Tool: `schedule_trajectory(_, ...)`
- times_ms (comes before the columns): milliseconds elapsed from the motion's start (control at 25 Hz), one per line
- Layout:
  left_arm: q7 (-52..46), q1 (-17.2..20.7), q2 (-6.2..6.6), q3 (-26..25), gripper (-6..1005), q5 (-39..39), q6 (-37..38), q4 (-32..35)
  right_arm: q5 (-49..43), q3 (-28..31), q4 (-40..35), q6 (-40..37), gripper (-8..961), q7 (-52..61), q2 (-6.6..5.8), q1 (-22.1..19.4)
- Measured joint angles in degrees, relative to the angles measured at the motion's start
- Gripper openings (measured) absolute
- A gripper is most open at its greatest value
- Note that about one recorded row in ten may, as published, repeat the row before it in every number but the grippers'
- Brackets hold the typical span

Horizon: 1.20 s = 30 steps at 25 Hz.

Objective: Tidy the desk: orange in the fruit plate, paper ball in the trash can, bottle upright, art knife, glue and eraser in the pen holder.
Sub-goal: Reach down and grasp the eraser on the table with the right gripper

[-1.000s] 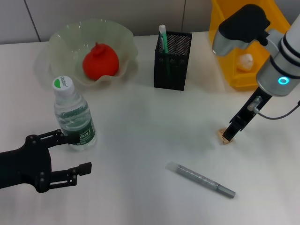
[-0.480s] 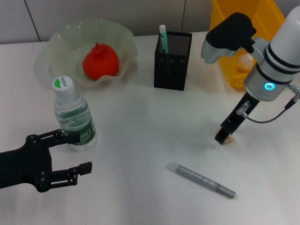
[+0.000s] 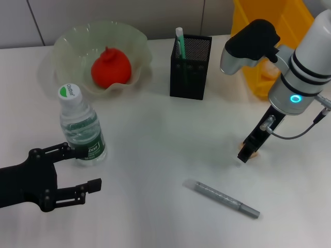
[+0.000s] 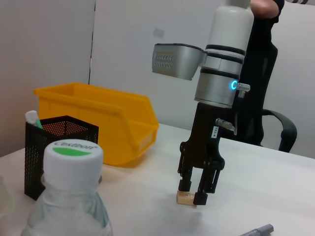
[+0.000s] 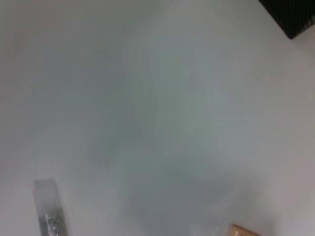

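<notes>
My right gripper (image 3: pixel 246 155) points down at the table, open, with its fingertips (image 4: pixel 201 197) on either side of the tan eraser (image 4: pixel 186 198), which lies flat. The silver art knife (image 3: pixel 222 198) lies in front of it. The bottle (image 3: pixel 80 127) stands upright beside my open left gripper (image 3: pixel 81 168), parked at the near left. A reddish orange (image 3: pixel 110 67) sits in the green fruit plate (image 3: pixel 67 39). The black mesh pen holder (image 3: pixel 190 66) holds a green-and-white glue stick (image 3: pixel 179 37). The yellow trash can (image 3: pixel 289 20) stands at the back right. My right arm partly hides the paper ball.
Bare white table stretches between the bottle, the pen holder and the art knife. A black office chair (image 4: pixel 275 128) stands beyond the table's far side in the left wrist view.
My right arm has swung a little to the left and turned, so its fingertips now sit lower around the eraser. The eraser, the left arm and everything else stayed put.
</notes>
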Motion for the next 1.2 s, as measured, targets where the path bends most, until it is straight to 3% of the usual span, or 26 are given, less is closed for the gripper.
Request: schedule_trajectory(1200, 0.00, 0.58, 0.00, 0.00, 802, -0.02, 0.33, 0.00, -0.59, -0.30, 3.93, 1.33, 462, 0.58, -0.08, 1.82)
